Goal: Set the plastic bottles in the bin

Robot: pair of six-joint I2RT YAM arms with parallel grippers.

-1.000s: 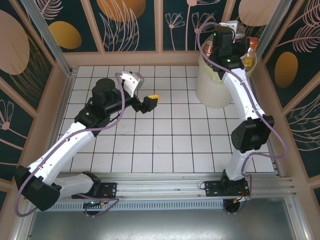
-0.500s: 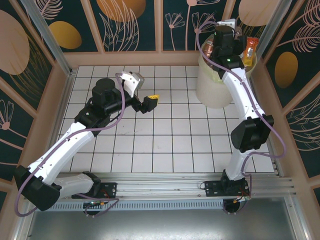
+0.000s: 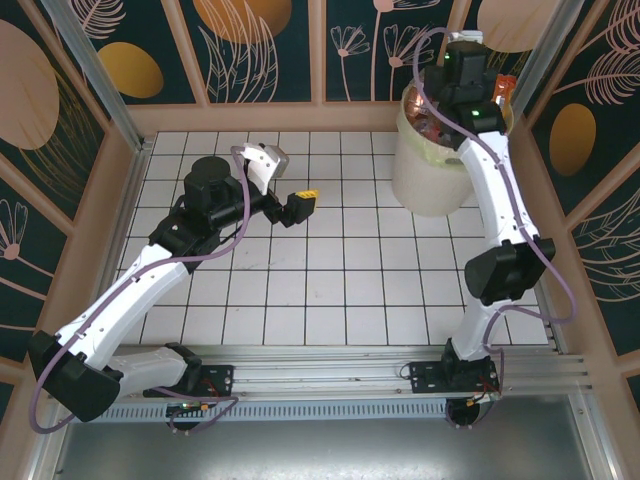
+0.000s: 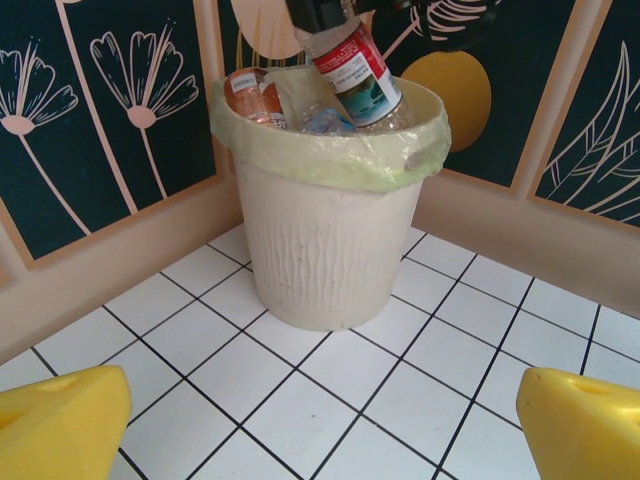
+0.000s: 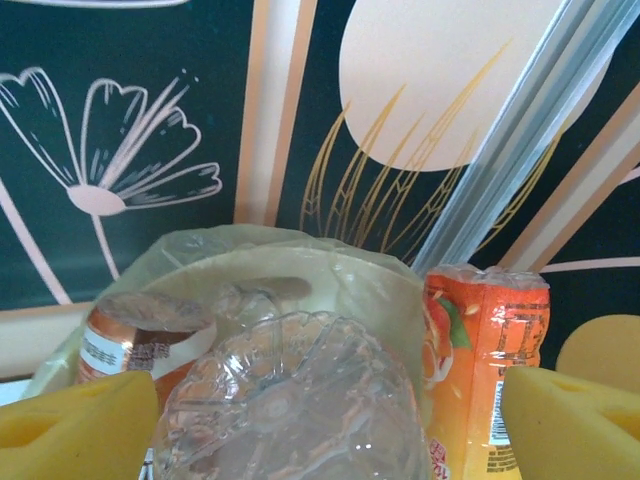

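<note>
The big pale bin (image 3: 425, 175) stands at the far right corner of the white tiled table (image 3: 330, 290), close to the wall. A thin greenish bag (image 4: 330, 150) lines it and folds over the rim. The bin is full of bottles (image 4: 310, 100), piled up past the rim. One bottle with a red label (image 4: 357, 68) sticks up out of the heap and leans over. An orange bottle (image 4: 250, 95) lies at the left side of the heap.

The right pincer (image 5: 320, 420) hangs just above the bin. Its two yellow fingers (image 5: 75, 425) stand wide apart. The round bottom of a clear bottle (image 5: 290, 400) sits between them. There is a gap between this bottle and the right-hand finger, so the pincer is not squeezing it. Next to it, a bottle with an orange wrapper (image 5: 485, 350) stands against the bin's edge.

The left pincer (image 4: 320, 425) is over the middle of the table, well apart from the bin, and it points at the bin. Its own fingers are spread wide too, and they hold nothing.
</note>
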